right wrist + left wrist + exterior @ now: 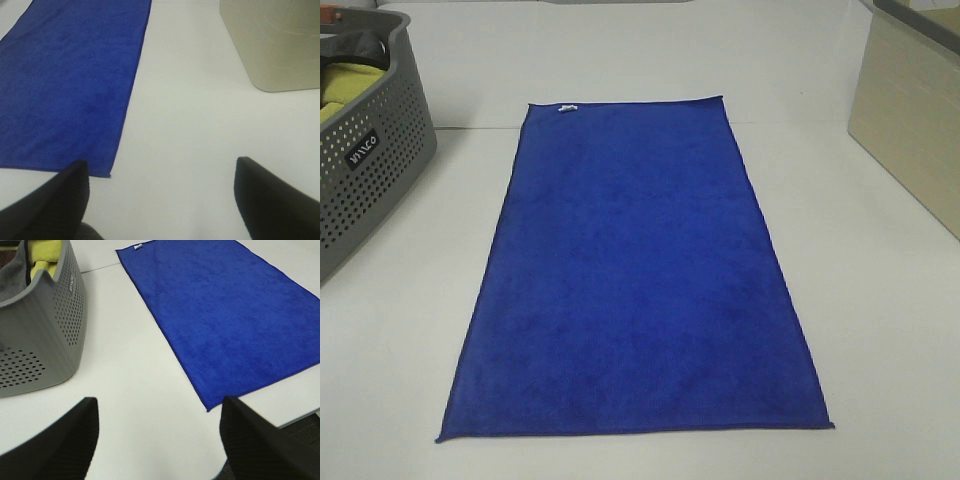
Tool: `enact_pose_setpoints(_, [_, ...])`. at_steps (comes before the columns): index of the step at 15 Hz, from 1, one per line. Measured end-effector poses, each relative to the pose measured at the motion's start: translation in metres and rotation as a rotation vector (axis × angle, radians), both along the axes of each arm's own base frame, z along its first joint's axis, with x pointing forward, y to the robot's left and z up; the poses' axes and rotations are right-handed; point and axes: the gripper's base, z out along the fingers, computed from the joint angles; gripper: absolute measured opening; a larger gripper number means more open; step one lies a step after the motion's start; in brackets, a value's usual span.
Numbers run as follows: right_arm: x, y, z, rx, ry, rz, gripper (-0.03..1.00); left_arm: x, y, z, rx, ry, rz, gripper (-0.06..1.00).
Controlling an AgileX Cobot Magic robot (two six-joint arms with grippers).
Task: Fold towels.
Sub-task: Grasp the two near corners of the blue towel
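Observation:
A blue towel lies flat and fully spread on the white table, long side running front to back, with a small white tag at its far left corner. It also shows in the left wrist view and the right wrist view. Neither gripper shows in the exterior high view. My left gripper is open and empty, above bare table near the towel's near left corner. My right gripper is open and empty, near the towel's near right corner.
A grey perforated basket holding yellow-green and dark cloth stands at the far left; it also shows in the left wrist view. A beige bin stands at the far right, also in the right wrist view.

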Motion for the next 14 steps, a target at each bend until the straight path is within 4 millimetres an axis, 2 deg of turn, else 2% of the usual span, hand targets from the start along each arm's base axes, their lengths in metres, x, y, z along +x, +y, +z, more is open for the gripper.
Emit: enact_pose_setpoints(14, [0.0000, 0.0000, 0.0000, 0.000, 0.000, 0.000, 0.76, 0.0000, 0.0000, 0.0000, 0.000, 0.000, 0.000, 0.66])
